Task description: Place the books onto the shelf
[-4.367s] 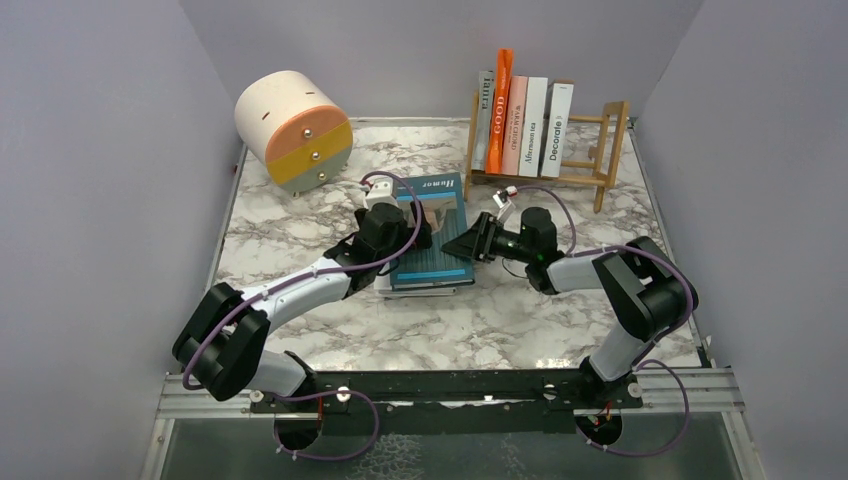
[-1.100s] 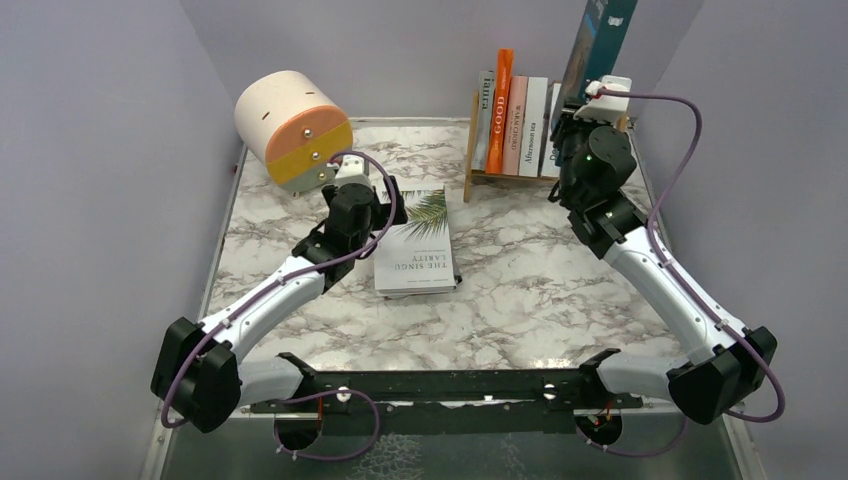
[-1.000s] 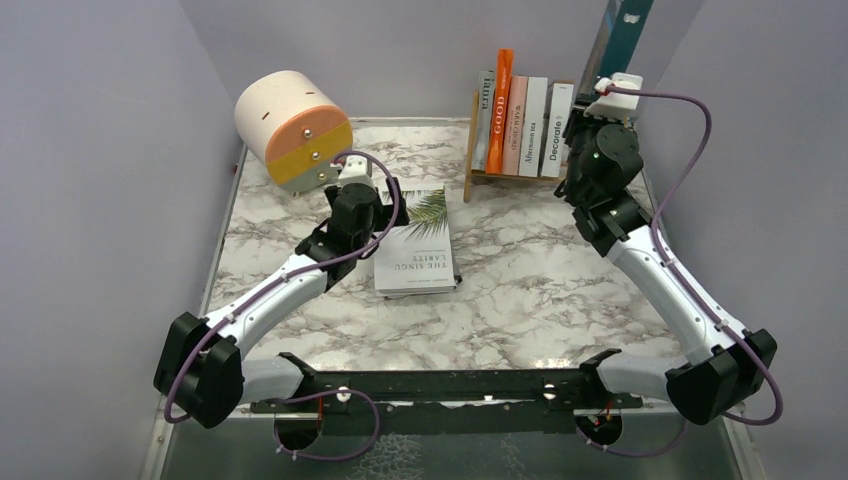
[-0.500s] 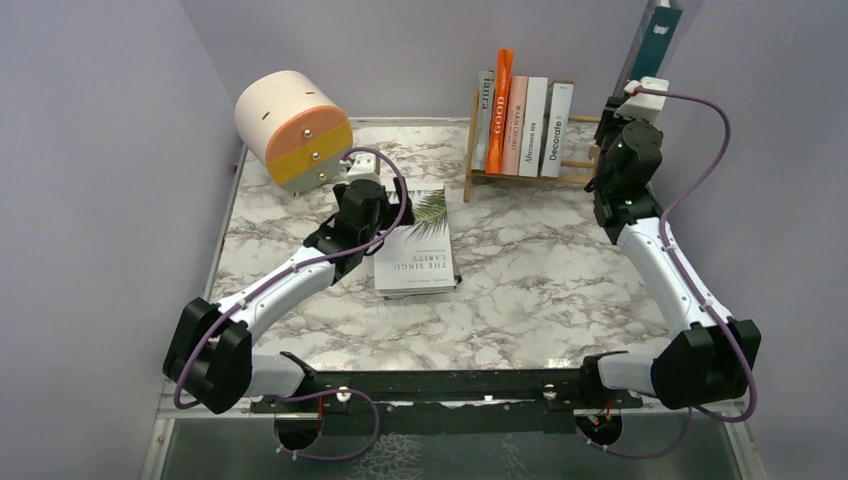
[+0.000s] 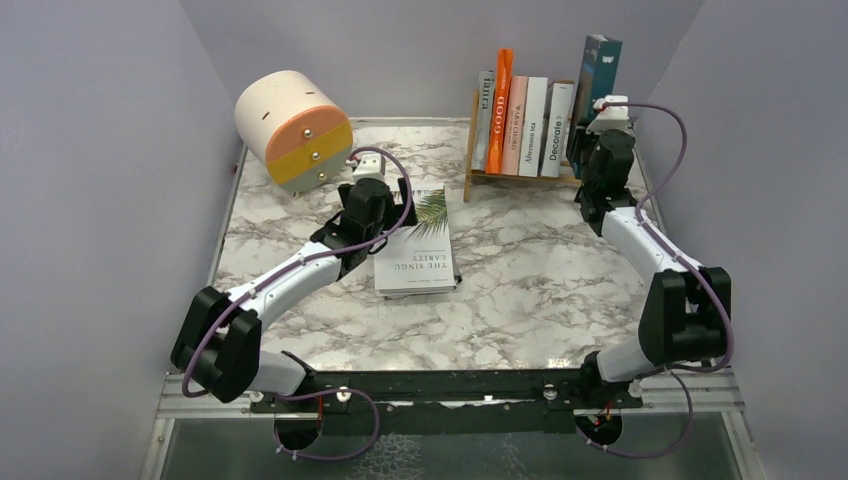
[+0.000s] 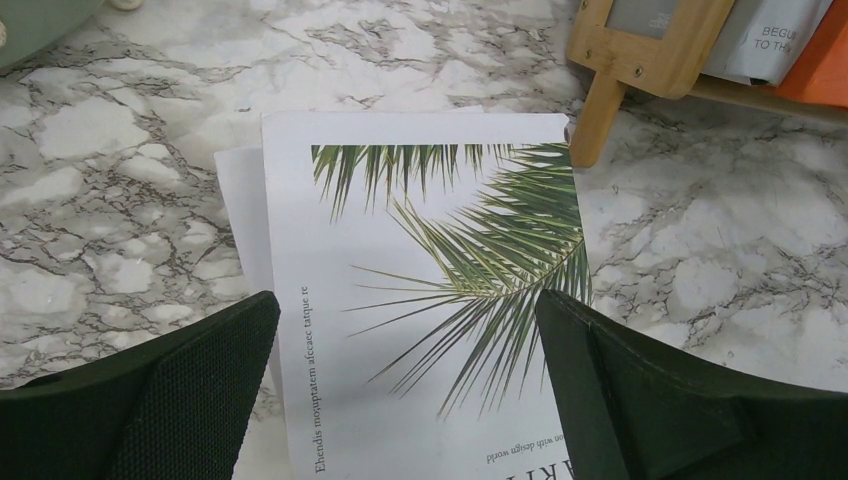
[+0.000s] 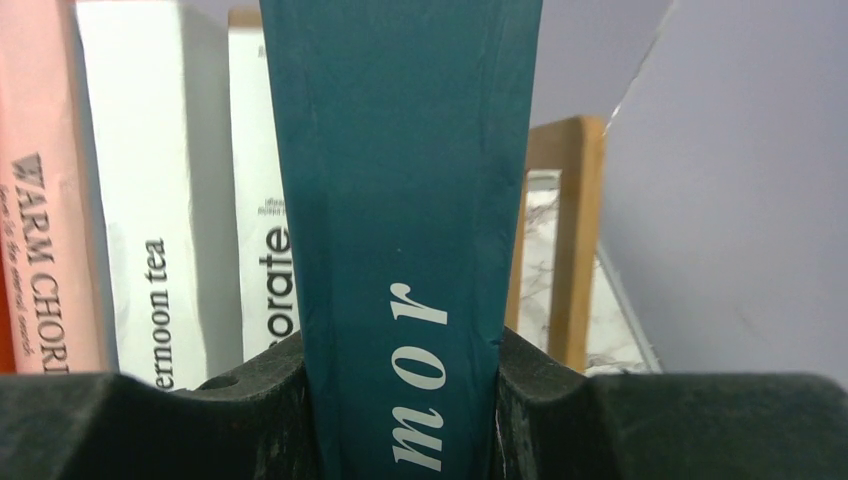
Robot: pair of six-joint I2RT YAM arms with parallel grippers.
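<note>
The right gripper [image 5: 597, 128] is pinching the stiff, probably light teal book [image 5: 598, 65] near its spine, holding it upright at the shelf [image 5: 471, 150], while the left gripper [image 6: 405, 310] is hanging wide open over the smooth white book [image 5: 415, 262], probably best grabbed by an edge.

Tabletop [image 5: 520, 290]: white marble with grey veins.
Drum [image 5: 293, 128]: round, cream, with orange and yellow drawer fronts and small knobs; stands at far-left corner.
Walls [image 5: 100, 150]: plain lilac.

Left arm extended forward, low; left fingers [image 6: 180, 400] spread wide. Right arm extended forward; right fingers [image 7: 250, 410] clamped on teal book [image 7: 400, 180].
</note>
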